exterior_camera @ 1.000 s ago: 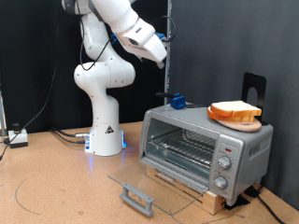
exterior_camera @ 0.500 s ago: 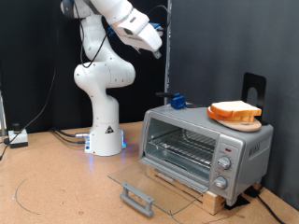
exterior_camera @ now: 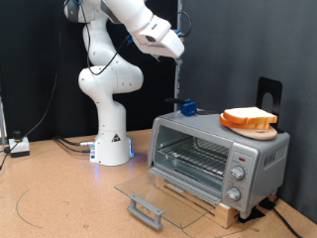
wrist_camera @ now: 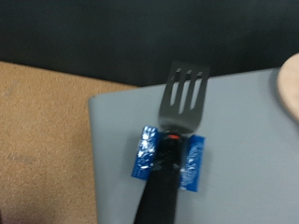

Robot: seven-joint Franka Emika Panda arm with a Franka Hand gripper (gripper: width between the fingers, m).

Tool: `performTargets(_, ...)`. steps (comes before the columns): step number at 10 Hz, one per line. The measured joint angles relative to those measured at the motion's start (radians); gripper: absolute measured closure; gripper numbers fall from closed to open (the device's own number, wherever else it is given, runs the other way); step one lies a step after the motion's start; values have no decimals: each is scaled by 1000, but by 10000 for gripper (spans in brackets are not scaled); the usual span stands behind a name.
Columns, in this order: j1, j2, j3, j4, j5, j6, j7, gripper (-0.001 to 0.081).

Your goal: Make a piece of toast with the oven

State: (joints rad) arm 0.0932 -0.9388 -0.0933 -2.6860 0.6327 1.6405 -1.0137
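Note:
The silver oven (exterior_camera: 260, 149) stands at the exterior view's right. Its glass door (exterior_camera: 163, 193) lies open and flat, with the grey bar handle (exterior_camera: 146, 209) in front. The wire rack (exterior_camera: 193, 154) inside is bare. Two stacked slices of toast (exterior_camera: 248, 116) rest on an orange-brown dish (exterior_camera: 260, 129) on the oven's top. A black spatula (wrist_camera: 184, 93) in a blue holder (wrist_camera: 168, 161) stands on the oven's top; the holder also shows in the exterior view (exterior_camera: 186, 105). My gripper (exterior_camera: 176, 55) hangs in the air above the spatula, apart from it. Its fingers do not show in the wrist view.
The oven sits on a wooden board (exterior_camera: 198, 201). Knobs (exterior_camera: 238, 175) are on its right panel. A black stand (exterior_camera: 269, 94) rises behind the toast. A thin vertical pole (exterior_camera: 181, 74) stands behind the gripper. Cables and a white box (exterior_camera: 18, 147) lie at the left.
The gripper has swung back towards the exterior view's right, now over the oven's left corner. The oven, toast and spatula have not moved.

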Motion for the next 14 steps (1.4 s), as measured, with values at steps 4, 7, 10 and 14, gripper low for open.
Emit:
performTargets(4,-3,-53,154,-147,75,180,95,-3)
performTargets(7,-6,-51,175,-143,83,201,120,-3)
performTargets(10,-27,-26,251,-161,83,300,170,-3)
performTargets(14,-24,27,257,-161,83,262,129,-3)
